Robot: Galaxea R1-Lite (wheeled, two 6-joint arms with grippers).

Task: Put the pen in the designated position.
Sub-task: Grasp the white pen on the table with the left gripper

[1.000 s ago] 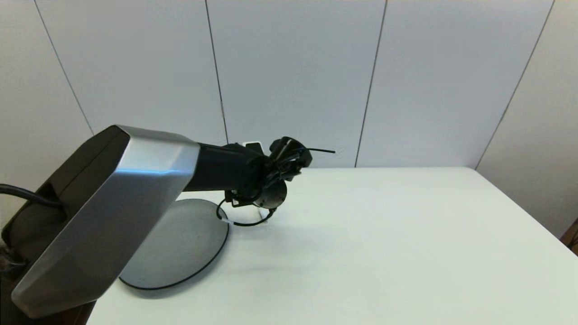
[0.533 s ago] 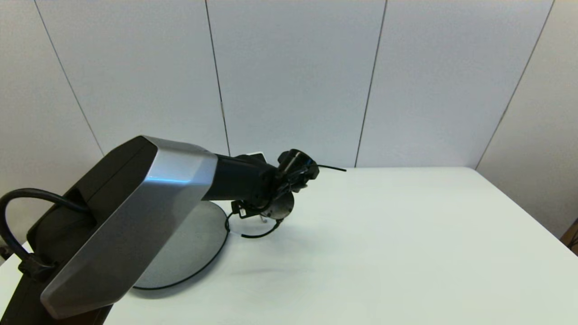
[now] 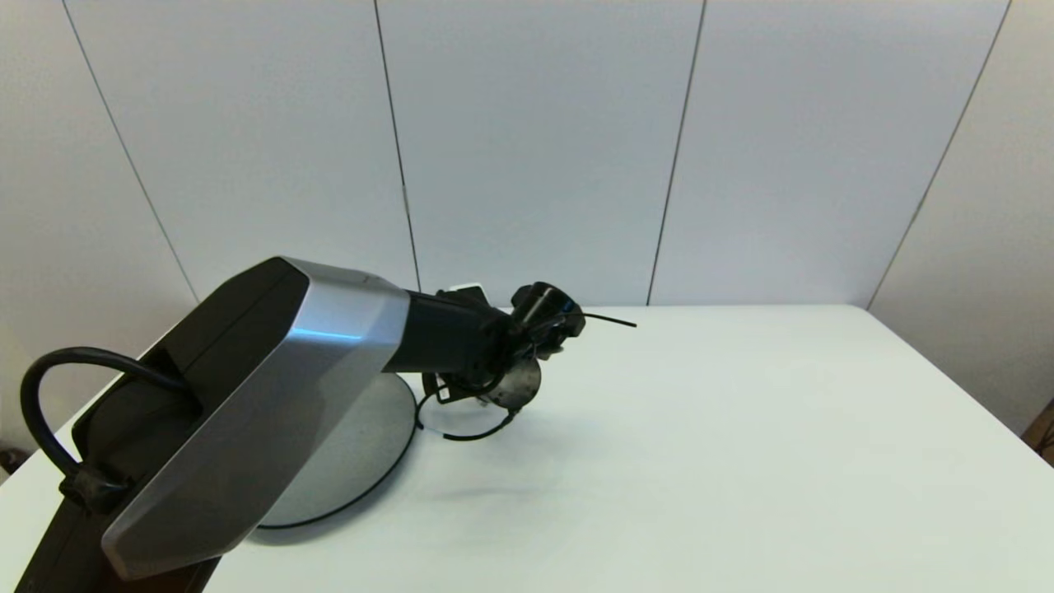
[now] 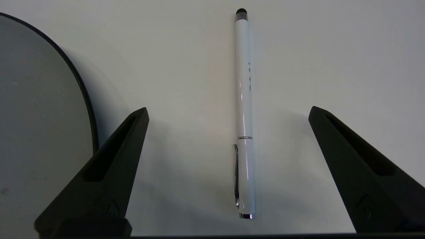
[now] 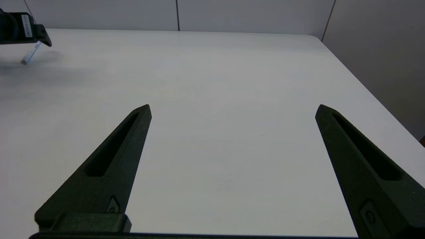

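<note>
Grey, dark-rimmed plate (image 4: 40,109) sits at the table's (image 3: 741,461) left. Just beside it, apart from its rim, the pen (image 4: 243,113) lies flat on bare white tabletop. Above it hangs the left gripper (image 4: 228,111), fingers spread wide, touching nothing. Farther right, the right gripper (image 5: 233,109) gapes over plain table.

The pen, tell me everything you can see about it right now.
The pen is slim, glossy white and looks like plastic or lacquered metal, with a small dark tip, tiny dark marks mid-barrel, a thin silver ring, a silver clip and a silver end cap. It lies flat on the white table, beside the grey plate but apart from it. The open left gripper straddles it without touching.
</note>
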